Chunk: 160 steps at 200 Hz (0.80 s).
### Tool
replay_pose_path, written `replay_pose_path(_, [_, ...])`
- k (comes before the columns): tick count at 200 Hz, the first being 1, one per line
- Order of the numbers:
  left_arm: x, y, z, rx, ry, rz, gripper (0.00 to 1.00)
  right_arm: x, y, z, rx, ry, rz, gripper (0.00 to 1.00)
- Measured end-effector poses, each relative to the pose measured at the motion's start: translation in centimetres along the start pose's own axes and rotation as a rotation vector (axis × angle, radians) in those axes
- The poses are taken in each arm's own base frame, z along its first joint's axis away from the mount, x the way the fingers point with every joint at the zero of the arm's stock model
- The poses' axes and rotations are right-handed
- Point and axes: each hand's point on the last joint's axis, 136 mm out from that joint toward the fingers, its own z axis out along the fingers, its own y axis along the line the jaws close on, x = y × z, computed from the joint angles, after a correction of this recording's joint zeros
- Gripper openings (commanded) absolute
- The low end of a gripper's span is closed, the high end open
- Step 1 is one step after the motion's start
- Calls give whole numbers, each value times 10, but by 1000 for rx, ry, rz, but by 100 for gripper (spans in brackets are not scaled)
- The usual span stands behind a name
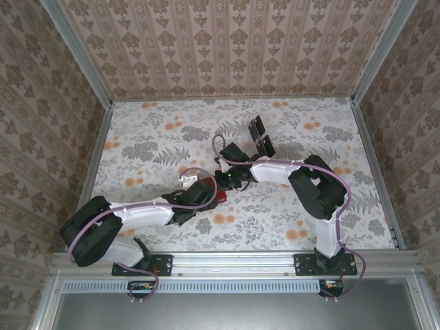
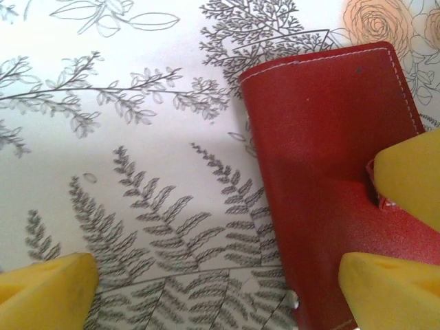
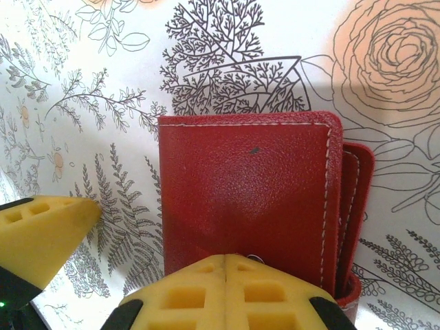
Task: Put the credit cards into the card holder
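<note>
Here the table (image 1: pixel 158 141) is covered with a pale cloth printed with grey ferns and orange roses, and it sits boxed in by three walls (image 1: pixel 227 48) papered in a beige damask pattern, with metal posts in the far corners and a metal rail (image 1: pixel 240 260) along the near edge. Both arms reach in to meet near the middle of the cloth, over the red card holder (image 1: pixel 221 196), which lies flat and folded shut. The right wrist view shows a second stitched layer peeking out along one side. The left gripper (image 2: pixel 213 295) is spread wide, one yellow fingertip over the bare fern print and the other over the card holder's edge. The right gripper (image 3: pixel 227 289) has its two fingers pressed together, their tips at the small tab on the card holder's face beside a glint of metal snap; whether they pinch any leather I cannot tell. The credit cards (image 1: pixel 260 136), small and black, lie on the cloth farther back, well apart from the card holder.
</note>
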Motion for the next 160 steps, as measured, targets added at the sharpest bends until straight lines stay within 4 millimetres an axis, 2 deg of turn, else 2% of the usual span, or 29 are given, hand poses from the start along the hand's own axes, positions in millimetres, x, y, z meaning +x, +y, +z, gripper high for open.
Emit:
replay_pose_path(21, [-7, 11, -10, -8, -18, -32, 99, 0, 1, 0, -4, 0, 2, 0])
replay_pose_path(38, [-22, 18, -18, -4, -52, -79, 100, 0, 0, 0, -4, 0, 2, 0])
replay_pose_path(65, [-36, 29, -21, -20, -79, -122, 99, -1, 0, 0, -5, 0, 6, 0])
replay_pose_path(160, [-12, 35, -6, -45, 19, -81, 99, -8, 7, -11, -31, -35, 18, 0])
